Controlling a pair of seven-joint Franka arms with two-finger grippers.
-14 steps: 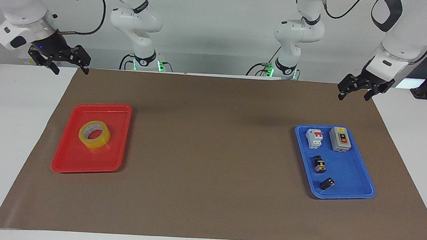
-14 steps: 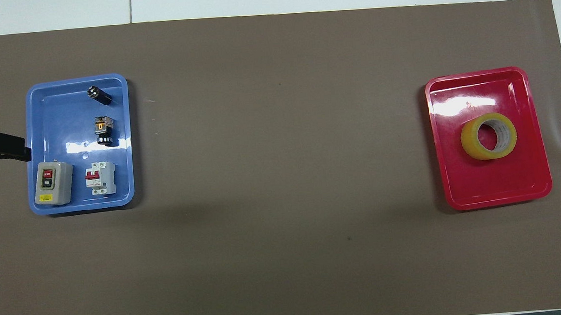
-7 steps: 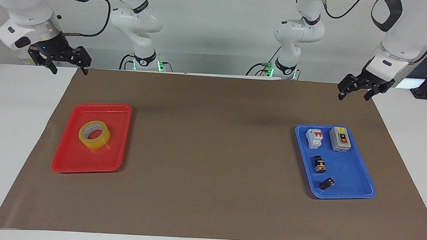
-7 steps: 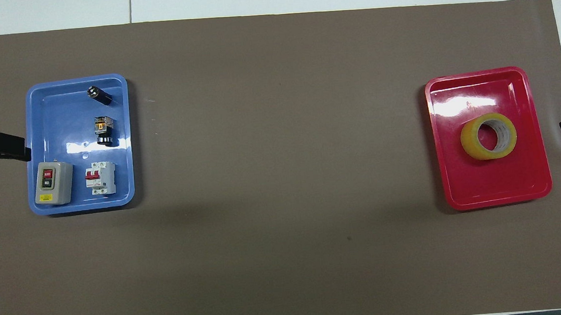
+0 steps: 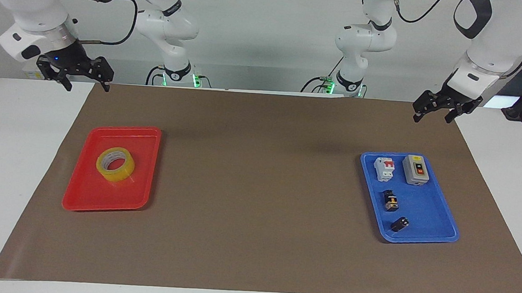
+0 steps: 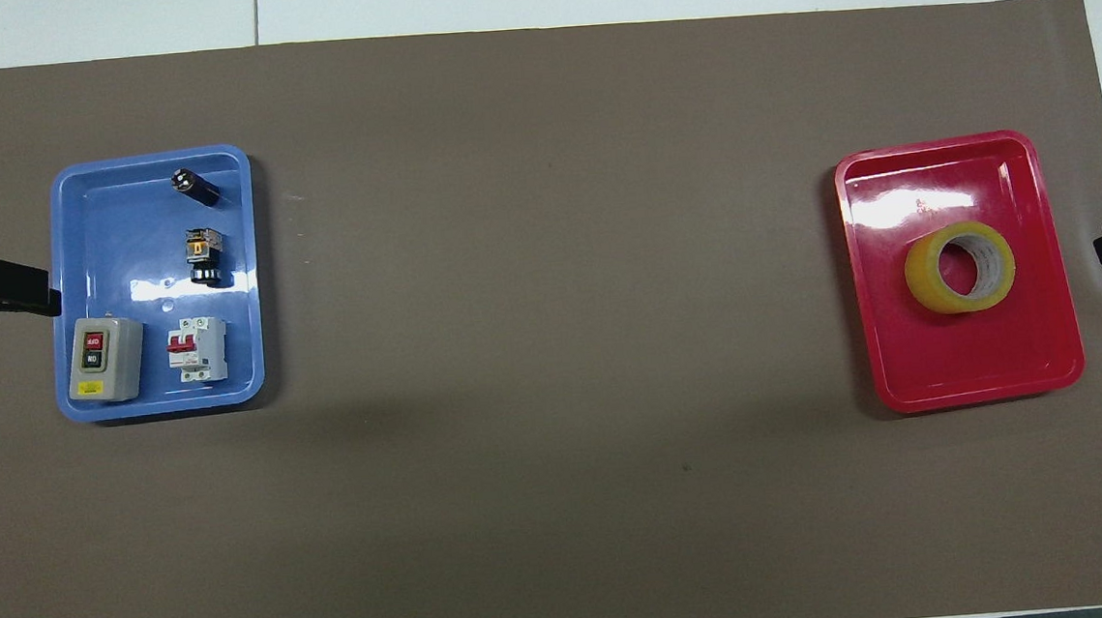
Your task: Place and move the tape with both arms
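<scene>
We see the tape (image 5: pixel 115 164) lying flat in the red tray (image 5: pixel 85 197), which sits on the brown mat (image 5: pixel 257 209) toward the right arm's end of the worktop. Our right end effector (image 5: pixel 85 82) hangs in the air with its fingers spread and empty, over the mat's edge at the right arm's end, about midway along it, well apart from the tape. Our left end effector (image 5: pixel 433 115) is also released and holds nothing; it is raised over the mat's edge at the left arm's end, and the tape is well apart from it, with the blue tray (image 5: pixel 433 220) of small electrical parts between them.
</scene>
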